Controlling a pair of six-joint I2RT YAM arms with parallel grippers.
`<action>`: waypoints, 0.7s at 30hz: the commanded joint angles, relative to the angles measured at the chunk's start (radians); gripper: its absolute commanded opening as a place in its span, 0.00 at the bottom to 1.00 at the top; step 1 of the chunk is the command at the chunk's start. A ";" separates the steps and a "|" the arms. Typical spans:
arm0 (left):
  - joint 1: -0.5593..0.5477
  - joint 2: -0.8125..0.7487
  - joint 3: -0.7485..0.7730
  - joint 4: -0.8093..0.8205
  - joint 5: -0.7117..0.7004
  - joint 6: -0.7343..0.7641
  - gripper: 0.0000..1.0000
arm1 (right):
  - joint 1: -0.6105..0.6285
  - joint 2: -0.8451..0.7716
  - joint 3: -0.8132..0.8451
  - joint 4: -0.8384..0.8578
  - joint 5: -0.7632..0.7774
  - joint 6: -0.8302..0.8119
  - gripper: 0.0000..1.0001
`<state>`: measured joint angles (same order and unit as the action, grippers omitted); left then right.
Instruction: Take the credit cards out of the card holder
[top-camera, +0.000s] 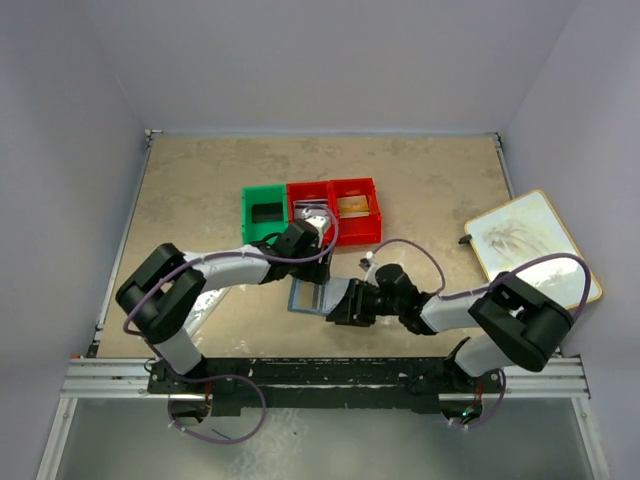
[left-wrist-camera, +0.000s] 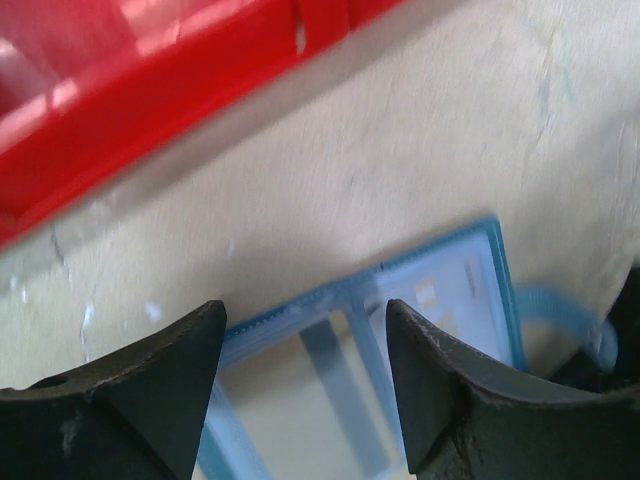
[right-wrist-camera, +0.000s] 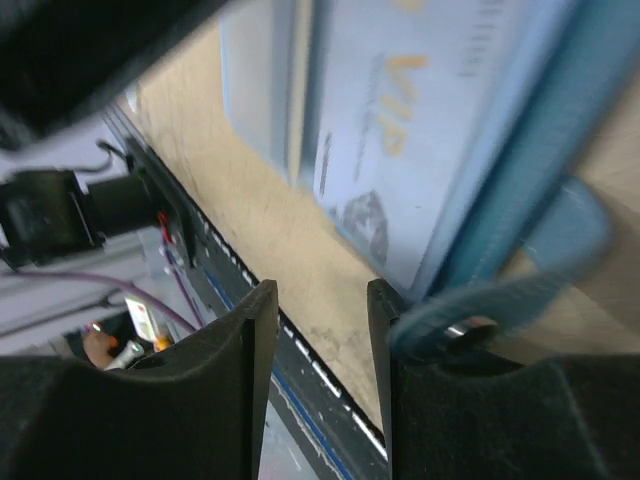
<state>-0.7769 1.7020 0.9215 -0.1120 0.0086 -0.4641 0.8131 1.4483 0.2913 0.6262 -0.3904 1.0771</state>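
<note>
From above, the card holder (top-camera: 308, 297) is lying open on the table (top-camera: 200, 200), near its front edge and between the two arms. The left gripper (top-camera: 314, 262) is hanging over the holder's far edge, and the right gripper (top-camera: 338, 305) is sitting at its right end. A green bin (top-camera: 248, 215) and two red bins (top-camera: 372, 215) are standing side by side further back.

In the left wrist view, the left gripper (left-wrist-camera: 305, 322) is holding its fingers (left-wrist-camera: 170, 380) spread wide with nothing between them. The open card holder (left-wrist-camera: 440, 300) is showing its lighter slotted inside just below them. A pale card (left-wrist-camera: 455, 285) is sitting in the right-hand pocket. A red bin (left-wrist-camera: 150, 90) is crossing the upper left corner.

In the right wrist view, the right gripper (right-wrist-camera: 318, 300) is keeping a narrow gap between its fingers (right-wrist-camera: 230, 360), and only table and rail are showing through it. The card holder (right-wrist-camera: 530, 140) is filling the upper right, with a light card (right-wrist-camera: 400, 130) lettered "VIP" in gold tucked in its pocket. The holder's blue strap (right-wrist-camera: 510, 290) is curling over the right-hand finger. The picture is blurred, so I cannot tell whether that finger is pressing on it.
</note>
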 joint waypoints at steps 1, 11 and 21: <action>-0.005 -0.125 -0.161 0.070 0.063 -0.104 0.63 | -0.130 0.047 -0.071 0.058 -0.017 0.009 0.46; -0.184 -0.208 -0.323 0.167 -0.033 -0.265 0.60 | -0.187 0.031 0.119 -0.170 0.057 -0.122 0.49; -0.301 -0.249 -0.395 0.251 -0.113 -0.398 0.59 | -0.189 0.014 0.269 -0.375 0.149 -0.334 0.55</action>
<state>-1.0206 1.4231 0.5453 0.1226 -0.1421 -0.7559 0.6174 1.4509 0.4896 0.3458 -0.2886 0.8692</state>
